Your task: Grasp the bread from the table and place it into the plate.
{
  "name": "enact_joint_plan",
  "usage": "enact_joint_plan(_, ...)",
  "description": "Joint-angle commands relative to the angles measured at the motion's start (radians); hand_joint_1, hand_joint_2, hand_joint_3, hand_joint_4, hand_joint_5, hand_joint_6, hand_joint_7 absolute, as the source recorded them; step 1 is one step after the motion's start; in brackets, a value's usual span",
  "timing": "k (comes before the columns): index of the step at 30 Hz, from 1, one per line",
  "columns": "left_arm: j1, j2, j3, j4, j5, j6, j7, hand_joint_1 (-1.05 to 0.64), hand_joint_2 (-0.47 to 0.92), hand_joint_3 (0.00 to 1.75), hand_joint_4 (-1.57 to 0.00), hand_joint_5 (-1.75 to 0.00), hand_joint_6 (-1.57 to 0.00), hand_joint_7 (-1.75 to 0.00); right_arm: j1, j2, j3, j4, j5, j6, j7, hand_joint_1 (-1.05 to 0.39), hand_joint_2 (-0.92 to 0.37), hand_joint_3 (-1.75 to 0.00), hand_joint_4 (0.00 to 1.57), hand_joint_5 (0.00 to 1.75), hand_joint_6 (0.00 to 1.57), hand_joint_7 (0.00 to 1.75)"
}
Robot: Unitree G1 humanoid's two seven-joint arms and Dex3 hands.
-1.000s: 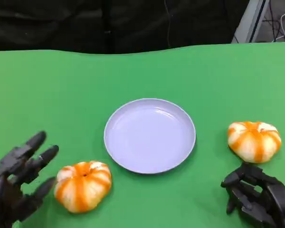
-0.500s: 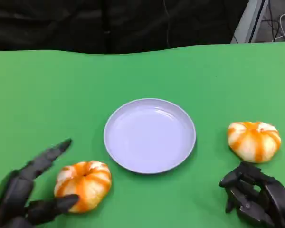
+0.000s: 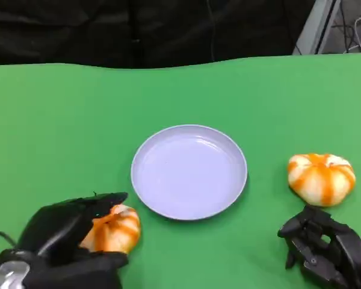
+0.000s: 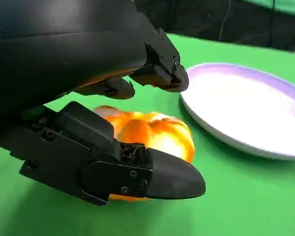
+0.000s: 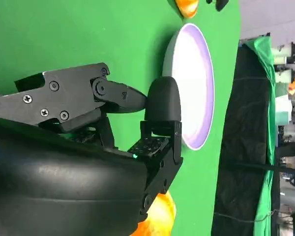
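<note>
The left hand (image 3: 69,244) has its open fingers (image 4: 160,179) around the near bread (image 3: 115,227), just beside the plate (image 3: 189,171). The right hand (image 3: 325,250) rests on the counter (image 3: 60,132), fingers curled together on nothing, near the other bread (image 3: 320,177).

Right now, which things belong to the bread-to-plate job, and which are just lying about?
Job:
bread by the left hand
plate
left hand, open around that bread

Lying about:
second bread, untouched
right hand, idle on the green table

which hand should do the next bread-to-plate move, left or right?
Left. The left hand already has its open fingers around the near bread, close beside the plate. The right hand sits curled, short of the other bread.
</note>
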Motion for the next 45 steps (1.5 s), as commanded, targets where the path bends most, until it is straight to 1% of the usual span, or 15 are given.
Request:
enact_joint_plan(1, -0.045, 0.039, -0.067, -0.017, 0.021, 0.109, -0.083, -1.05, 0.92, 0.41, -0.38, 0.00, -0.38, 0.00, 0.003, -0.009, -0.004, 0.000, 0.000, -0.004, -0.004, -0.28, -0.92, -0.48, 0.63, 1.75, 0.66, 1.28)
enact_joint_plan(4, -0.064, 0.051, -0.102, -0.015, 0.014, 0.155, -0.117, -1.05, 0.92, 0.43, -0.38, 0.00, -0.38, 0.00, 0.007, -0.009, -0.003, -0.005, -0.002, -0.005, -0.011, -0.27, -0.92, -0.48, 0.63, 1.75, 0.66, 1.28)
enact_joint_plan(9, -0.089, 0.063, -0.140, 0.013, -0.004, 0.186, -0.126, -1.05, 0.92, 0.46, -0.39, -0.01, -0.39, 0.00, 0.009, -0.009, -0.002, -0.008, -0.001, -0.005, -0.010, -0.28, -0.92, -0.48, 0.63, 1.75, 0.67, 1.28)
enact_joint_plan(14, -0.106, 0.078, -0.175, 0.034, -0.005, 0.238, -0.164, -1.05, 0.92, 0.47, -0.40, -0.01, -0.40, -0.01, 0.019, -0.009, 0.000, -0.026, -0.004, 0.000, -0.017, -0.28, -0.92, -0.48, 0.63, 1.75, 0.67, 1.28)
enact_joint_plan(18, -0.113, 0.091, -0.195, 0.050, -0.015, 0.253, -0.175, -1.05, 0.92, 0.49, -0.42, -0.02, -0.40, -0.01, 0.022, -0.009, 0.001, -0.035, 0.002, 0.010, -0.013, -0.27, -0.92, -0.48, 0.63, 1.75, 0.66, 1.28)
enact_joint_plan(25, -0.121, 0.105, -0.227, 0.084, -0.042, 0.270, -0.195, -1.05, 0.92, 0.50, -0.45, -0.02, -0.44, -0.02, 0.020, -0.011, -0.002, -0.032, 0.007, 0.004, -0.005, -0.28, -0.92, -0.48, 0.64, 1.75, 0.66, 1.28)
enact_joint_plan(27, -0.122, 0.106, -0.232, 0.083, -0.053, 0.281, -0.207, -0.91, 0.92, 0.38, -0.46, -0.02, -0.45, -0.01, 0.021, -0.010, -0.003, -0.033, 0.011, 0.006, 0.000, -0.28, -0.92, -0.48, 0.64, 1.75, 0.66, 1.28)
enact_joint_plan(29, -0.122, 0.109, -0.235, 0.084, -0.062, 0.280, -0.210, -0.70, 0.92, 0.24, -0.47, -0.01, -0.46, -0.01, 0.021, -0.011, -0.002, -0.034, 0.009, 0.007, -0.001, -0.27, -0.92, -0.48, 0.64, 1.75, 0.66, 1.28)
enact_joint_plan(30, -0.123, 0.111, -0.238, 0.085, -0.065, 0.281, -0.209, -0.62, 0.92, 0.19, -0.47, -0.01, -0.46, -0.01, 0.021, -0.011, -0.002, -0.035, 0.009, 0.008, -0.002, -0.27, -0.92, -0.48, 0.64, 1.75, 0.66, 1.28)
enact_joint_plan(34, -0.123, 0.119, -0.242, 0.078, -0.085, 0.291, -0.219, -0.58, 0.92, 0.15, -0.47, -0.01, -0.46, -0.01, 0.021, -0.010, -0.002, -0.035, 0.008, 0.008, -0.004, -0.27, -0.92, -0.48, 0.63, 1.75, 0.66, 1.28)
enact_joint_plan(35, -0.122, 0.122, -0.241, 0.072, -0.093, 0.297, -0.228, -0.47, 0.92, 0.12, -0.47, -0.01, -0.45, 0.00, 0.021, -0.010, -0.002, -0.035, 0.007, 0.009, -0.005, -0.28, -0.92, -0.48, 0.63, 1.75, 0.66, 1.28)
enact_joint_plan(36, -0.121, 0.124, -0.240, 0.068, -0.099, 0.300, -0.236, -0.40, 0.92, 0.10, -0.47, -0.01, -0.45, 0.00, 0.021, -0.010, -0.002, -0.035, 0.007, 0.009, -0.005, -0.28, -0.92, -0.48, 0.63, 1.75, 0.66, 1.28)
enact_joint_plan(37, -0.121, 0.127, -0.240, 0.063, -0.104, 0.304, -0.241, -0.38, 0.92, 0.10, -0.47, 0.00, -0.45, 0.00, 0.021, -0.009, -0.002, -0.035, 0.008, 0.010, -0.005, -0.28, -0.92, -0.47, 0.63, 1.75, 0.66, 1.28)
enact_joint_plan(45, -0.120, 0.140, -0.244, 0.037, -0.121, 0.336, -0.262, -0.31, 0.92, 0.09, -0.45, 0.00, -0.44, 0.00, 0.019, -0.010, -0.002, -0.031, 0.005, 0.004, -0.006, -0.27, -0.92, -0.48, 0.63, 1.75, 0.66, 1.28)
